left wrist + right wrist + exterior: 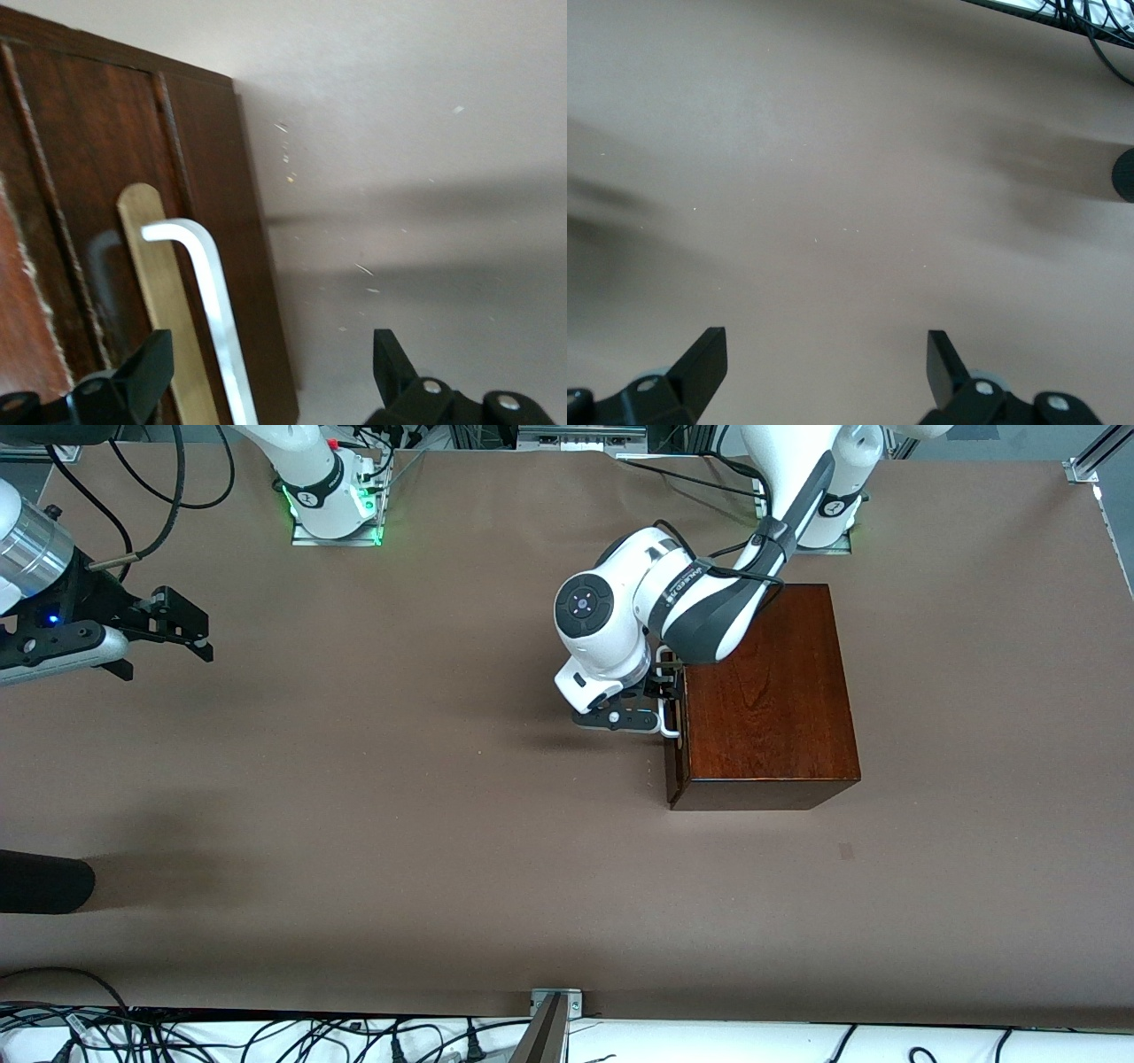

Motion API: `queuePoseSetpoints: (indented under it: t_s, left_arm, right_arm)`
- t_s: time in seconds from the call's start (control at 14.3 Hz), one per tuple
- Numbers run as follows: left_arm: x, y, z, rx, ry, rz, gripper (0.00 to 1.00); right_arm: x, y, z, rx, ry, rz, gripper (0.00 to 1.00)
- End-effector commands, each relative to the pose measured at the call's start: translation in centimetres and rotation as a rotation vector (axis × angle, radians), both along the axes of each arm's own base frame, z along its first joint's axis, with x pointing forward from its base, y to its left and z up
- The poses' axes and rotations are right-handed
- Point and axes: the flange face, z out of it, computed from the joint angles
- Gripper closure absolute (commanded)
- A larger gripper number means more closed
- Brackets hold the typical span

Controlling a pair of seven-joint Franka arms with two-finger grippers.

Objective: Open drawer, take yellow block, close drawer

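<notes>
Reddish-brown glossy wooden box (766,695) on brown surface (399,797); drawer (106,221) shut. White U-shaped bar handle (208,301) straddled by left hand (270,376), fingers apart. Right hand (182,633) held apart at nine o'clock, waiting.

The box (766,691) is glossy reddish-brown with visible wood grain; its drawer (97,221) front is darker, bearing a white handle (208,301) on a pale tan plate. The table (399,779) is plain brown.
</notes>
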Motion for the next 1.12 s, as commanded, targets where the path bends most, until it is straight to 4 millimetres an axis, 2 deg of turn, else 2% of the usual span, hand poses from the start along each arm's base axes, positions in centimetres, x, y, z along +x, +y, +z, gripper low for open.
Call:
queuePoseSetpoints:
  t_s: [0.0,0.21,0.35,0.77,1.05]
  left_arm:
    - [0.1,0.4,-0.9,0.045,-0.024,-0.01,0.0]
    - [-0.1,0.3,-3.8,0.069,-0.016,-0.014,0.0]
    - [-0.3,0.4,-4.9,0.079,-0.037,-0.028,0.0]
    - [-1.3,-1.1,-6.5,0.067,-0.06,-0.007,0.0]
    - [-1.7,-2.0,-6.4,0.05,-0.082,0.006,0.0]
  right_arm:
    - [0.2,0.1,0.5,-0.009,-0.01,-0.008,0.0]
    - [0.2,0.1,0.5,-0.009,-0.009,-0.008,0.0]
    - [0.1,0.1,0.5,-0.009,-0.007,-0.008,0.0]
    - [0.2,0.1,1.3,-0.006,-0.022,-0.008,0.0]
    - [0.1,0.1,1.3,-0.008,-0.021,-0.007,0.0]
